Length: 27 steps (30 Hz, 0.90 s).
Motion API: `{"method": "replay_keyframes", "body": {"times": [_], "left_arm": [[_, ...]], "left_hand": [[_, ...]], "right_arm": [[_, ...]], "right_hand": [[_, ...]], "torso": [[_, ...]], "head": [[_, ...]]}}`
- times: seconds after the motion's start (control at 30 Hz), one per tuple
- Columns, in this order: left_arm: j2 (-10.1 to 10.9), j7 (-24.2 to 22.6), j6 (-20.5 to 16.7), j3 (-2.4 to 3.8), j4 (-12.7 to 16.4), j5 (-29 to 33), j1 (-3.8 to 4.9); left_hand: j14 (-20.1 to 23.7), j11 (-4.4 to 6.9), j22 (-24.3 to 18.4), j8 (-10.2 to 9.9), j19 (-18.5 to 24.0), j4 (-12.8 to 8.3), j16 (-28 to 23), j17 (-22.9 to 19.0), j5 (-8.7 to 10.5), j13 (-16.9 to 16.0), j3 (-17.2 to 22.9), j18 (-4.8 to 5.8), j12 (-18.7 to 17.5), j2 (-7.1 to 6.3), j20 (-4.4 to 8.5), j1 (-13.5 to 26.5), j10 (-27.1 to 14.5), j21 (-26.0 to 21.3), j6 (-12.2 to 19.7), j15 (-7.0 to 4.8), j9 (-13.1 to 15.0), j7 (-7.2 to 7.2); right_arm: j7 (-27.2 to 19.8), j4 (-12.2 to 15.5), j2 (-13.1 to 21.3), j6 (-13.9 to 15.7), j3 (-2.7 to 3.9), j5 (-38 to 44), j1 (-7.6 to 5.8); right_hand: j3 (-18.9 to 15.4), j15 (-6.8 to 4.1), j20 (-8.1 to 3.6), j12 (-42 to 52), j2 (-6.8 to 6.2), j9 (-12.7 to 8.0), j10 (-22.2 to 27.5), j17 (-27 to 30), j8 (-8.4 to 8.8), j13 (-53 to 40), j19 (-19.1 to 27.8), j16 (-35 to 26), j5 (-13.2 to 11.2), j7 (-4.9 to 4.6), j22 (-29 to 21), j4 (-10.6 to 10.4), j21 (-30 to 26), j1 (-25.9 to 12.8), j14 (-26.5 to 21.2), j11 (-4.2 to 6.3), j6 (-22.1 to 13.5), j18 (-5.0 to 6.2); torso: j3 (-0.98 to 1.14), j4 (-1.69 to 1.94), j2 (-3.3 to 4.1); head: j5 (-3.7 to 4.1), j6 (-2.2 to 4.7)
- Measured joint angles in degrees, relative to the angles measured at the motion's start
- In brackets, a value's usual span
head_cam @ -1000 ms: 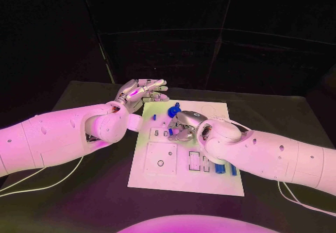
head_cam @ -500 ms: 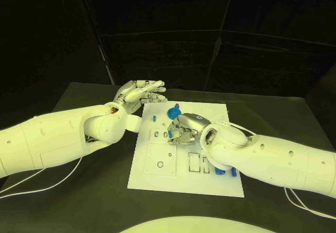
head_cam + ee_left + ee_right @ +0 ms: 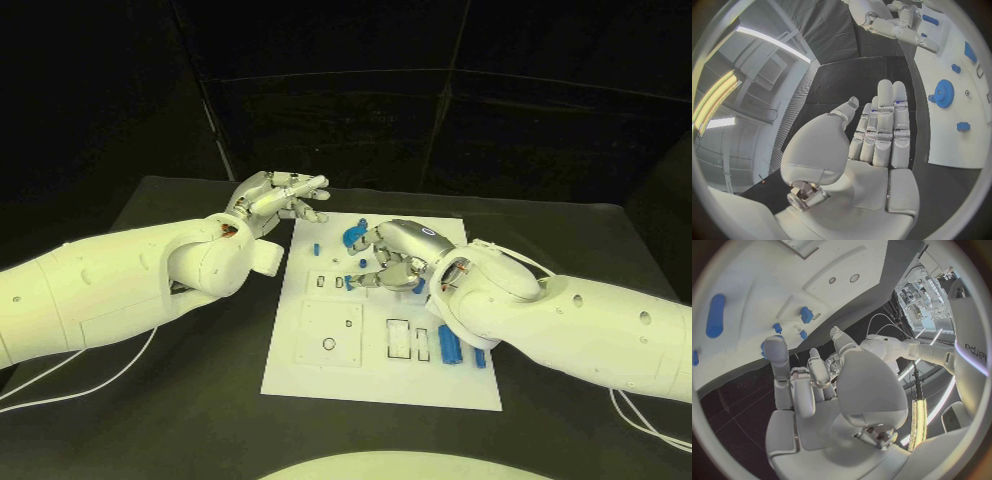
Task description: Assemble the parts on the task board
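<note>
left hand [image 3: 277,197] open; right hand [image 3: 387,255] likewise

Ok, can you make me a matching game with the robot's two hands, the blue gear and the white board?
Things:
1. left hand
2. right hand
3. blue gear
4. task board

Places:
A. lies on the black table
B. over the board's far part, fingers near small blue parts
C. beyond the board's far left corner, holding nothing
D. on the board, near its far edge

Pairs: 1-C, 2-B, 3-D, 4-A
</note>
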<state>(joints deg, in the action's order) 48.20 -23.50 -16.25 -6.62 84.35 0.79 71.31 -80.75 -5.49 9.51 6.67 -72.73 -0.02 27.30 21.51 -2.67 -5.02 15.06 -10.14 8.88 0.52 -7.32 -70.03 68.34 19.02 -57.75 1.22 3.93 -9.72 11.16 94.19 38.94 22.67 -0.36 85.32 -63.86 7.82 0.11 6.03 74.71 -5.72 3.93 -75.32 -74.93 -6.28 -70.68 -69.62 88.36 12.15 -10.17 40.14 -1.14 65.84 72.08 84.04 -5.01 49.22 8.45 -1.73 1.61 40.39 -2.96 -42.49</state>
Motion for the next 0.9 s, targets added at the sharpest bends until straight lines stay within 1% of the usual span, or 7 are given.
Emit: {"method": "replay_keyframes", "body": {"times": [0.3, 0.5, 0.57, 0.63, 0.7, 0.77, 0.9], "left_arm": [[-0.1, 3.2, -0.1, 0.00, -1.2, -4.4, -0.02], [0.3, 8.1, 0.6, 0.00, -1.0, -9.9, -0.03], [0.7, 10.5, 1.4, 0.00, -0.8, -12.4, -0.03], [1.1, 14.0, 2.8, 0.00, -0.4, -16.1, 0.02], [1.2, 17.5, 4.2, 0.00, -0.1, -19.5, 0.25], [1.1, 21.6, 6.0, 0.00, 0.1, -23.5, 0.70], [-0.1, 29.7, 9.5, 0.03, 0.1, -30.6, 1.68]], "left_hand": [[-3.0, 2.00, 6.4, 0.0, -3.3, 0.7, 28.1, 26.0, -0.21, -2.8, 1.7, -0.01, 1.2, -1.26, 2.06, 0.9, 5.3, 9.5, -2.2, -1.99, 0.4, 1.54], [-3.2, 4.05, 13.0, 2.3, -5.1, 1.4, 48.7, 49.4, -0.21, -9.3, 0.3, -0.01, 9.7, -2.45, 3.84, 2.1, 11.5, 17.4, -5.2, -3.72, 1.6, 3.73], [-3.2, 4.89, 25.4, 3.6, -7.8, 1.9, 55.8, 52.8, -0.21, -16.7, -0.9, 1.47, 17.9, -2.22, 4.67, 2.6, 12.5, 28.6, -6.1, -4.53, 2.6, 4.63], [-3.3, 5.43, 37.2, 5.5, -9.6, 3.3, 60.0, 53.4, -0.49, -33.8, -2.4, 3.06, 34.9, -1.38, 5.34, 4.3, 12.7, 38.9, -6.6, -5.05, 4.2, 5.06], [-3.3, 5.66, 42.7, 7.0, -9.8, 4.3, 61.6, 53.4, -0.49, -43.7, -4.3, 3.56, 44.8, -1.03, 5.58, 5.3, 11.4, 43.8, -6.6, -5.20, 5.6, 5.04], [-3.3, 5.83, 47.5, 9.0, -9.9, 5.6, 62.5, 53.4, -0.19, -51.0, -6.6, 3.99, 52.0, -0.78, 5.51, 6.4, 9.8, 47.8, -5.3, -5.22, 7.4, 5.19], [-3.3, 5.99, 55.0, 12.5, -11.0, 8.1, 62.5, 53.4, -0.17, -56.3, -10.2, 5.31, 57.1, -0.61, 5.50, 8.6, 9.2, 53.6, -4.5, -5.22, 10.5, 5.76]], "right_arm": [[-1.8, 1.2, 2.4, 1.0, 0.53, -0.9, -0.94], [-5.6, 2.7, 6.1, 0.7, 0.75, -8.3, -2.95], [-7.0, 3.0, 7.5, 0.4, 0.76, -11.9, -3.69], [-8.4, 3.2, 9.1, 0.1, 0.78, -15.9, -4.45], [-9.5, 3.2, 10.2, -0.1, 0.80, -19.0, -4.96], [-10.5, 2.9, 11.1, -0.3, 0.81, -22.0, -5.36], [-11.7, 1.3, 11.8, -0.5, 0.81, -26.5, -5.91]], "right_hand": [[0.0, 0.00, 0.00, 0.0, 0.34, 0.0, 0.0, 0.0, 0.00, 0.1, 0.0, 0.0, 0.7, 0.00, -0.2, 0.0, 0.0, 0.8, 0.0, 0.00, 0.0, 0.00], [0.0, 0.00, 0.14, -0.2, 1.78, 0.2, 0.5, 0.0, -1.00, 0.6, 1.6, -1.6, 3.2, 0.32, -3.9, 0.0, -2.4, 2.2, 0.0, 0.10, 0.3, 0.00], [0.0, 0.00, 0.21, -0.5, 1.98, 0.2, 0.8, 0.0, -1.01, 0.9, 2.0, -1.7, 3.7, 0.32, -4.8, 0.0, -2.8, 2.4, 0.0, 0.21, 0.3, 0.00], [0.0, 0.00, 0.20, -0.5, 1.98, 0.2, 0.8, 0.0, -1.32, 0.9, 2.0, -2.0, 3.7, 0.32, -5.0, 0.0, -2.8, 2.4, 0.0, 0.20, 0.3, 0.00], [-0.3, 0.00, 0.20, -0.5, 1.98, 0.2, 0.8, 0.0, -1.33, 0.8, 2.0, -2.0, 3.7, 0.32, -5.0, -0.3, -2.8, 2.4, 0.0, 0.20, 0.3, 0.00], [-0.3, 0.00, 0.20, -0.5, 1.98, 0.2, 0.8, 0.0, -1.32, 0.8, 2.0, -2.0, 3.7, 0.32, -5.1, -0.3, -2.8, 2.4, 0.0, 0.21, 0.3, 0.00], [-0.7, 0.00, 0.20, -0.5, 1.98, 0.2, 0.8, 0.0, -1.32, 0.8, 2.0, -2.3, 3.7, 0.32, -5.4, -0.4, -3.1, 2.4, 0.0, 0.21, 0.3, 0.00]], "torso": [[0.09, 0.00, -0.48], [0.19, -0.01, -1.15], [0.21, 0.00, -1.34], [0.26, 0.00, -1.61], [0.35, 0.00, -1.89], [0.43, -0.01, -2.16], [0.61, -0.12, -2.68]], "head": [[0.05, 0.04], [-0.05, -0.31], [-0.09, -0.46], [-0.15, -0.68], [-0.23, -0.84], [-0.31, -1.01], [-0.47, -1.35]]}}
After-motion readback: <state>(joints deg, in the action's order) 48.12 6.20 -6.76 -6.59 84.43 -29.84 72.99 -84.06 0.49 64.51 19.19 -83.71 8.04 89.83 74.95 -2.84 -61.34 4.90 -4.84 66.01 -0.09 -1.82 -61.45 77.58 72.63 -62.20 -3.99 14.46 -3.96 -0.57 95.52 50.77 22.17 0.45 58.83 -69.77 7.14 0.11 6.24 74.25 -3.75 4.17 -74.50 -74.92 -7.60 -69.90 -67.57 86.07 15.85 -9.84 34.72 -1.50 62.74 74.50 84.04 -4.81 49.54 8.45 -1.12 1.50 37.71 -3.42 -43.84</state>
